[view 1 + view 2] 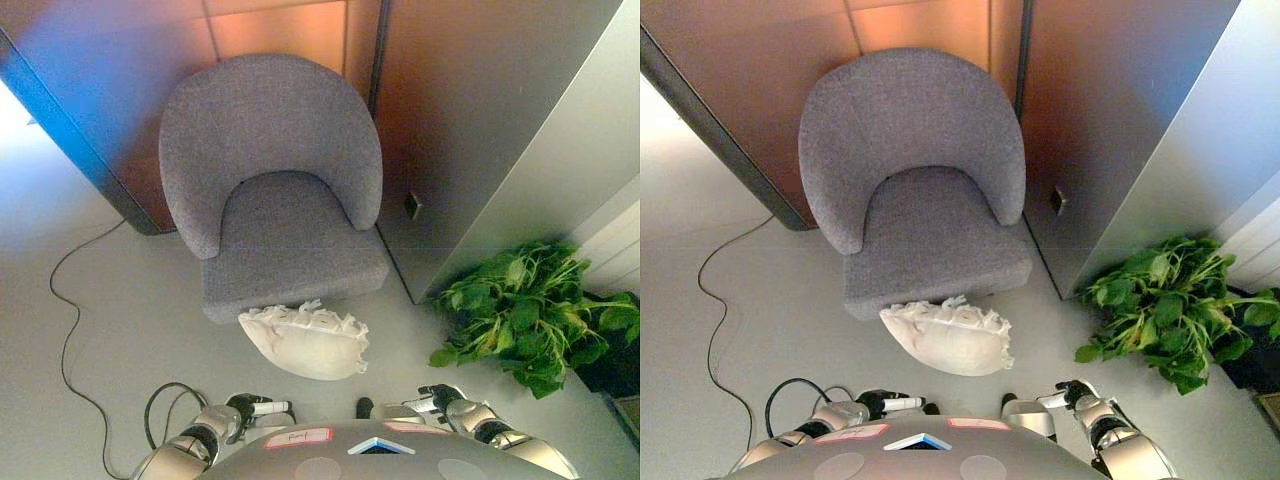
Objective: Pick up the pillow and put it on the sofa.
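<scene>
At the bottom of the frame, left of centre, the left hand (250,407) sits low with its dark fingers loosely bent and a white tip pointing toward the middle; it holds nothing. The right hand (436,398) shows at the bottom right of centre, also empty; its fingers look relaxed rather than closed, though it is small and partly cut off, so that reading is tentative. Both hands are well apart from each other and neither touches anything.

Just above and between them, in the lower middle of the frame, the pillow (306,340) lies on the pale floor (130,320). It is cream-white with a ruffled edge, and its upper edge lies against the front of the sofa's seat.

The sofa (275,200) is a grey fabric tub chair filling the upper centre, its curved back toward the brown wall panels (470,110) at the top of the frame. Its seat is bare.

A leafy green plant (525,315) stands at the right edge, beside the wall corner and well apart from the pillow.
</scene>
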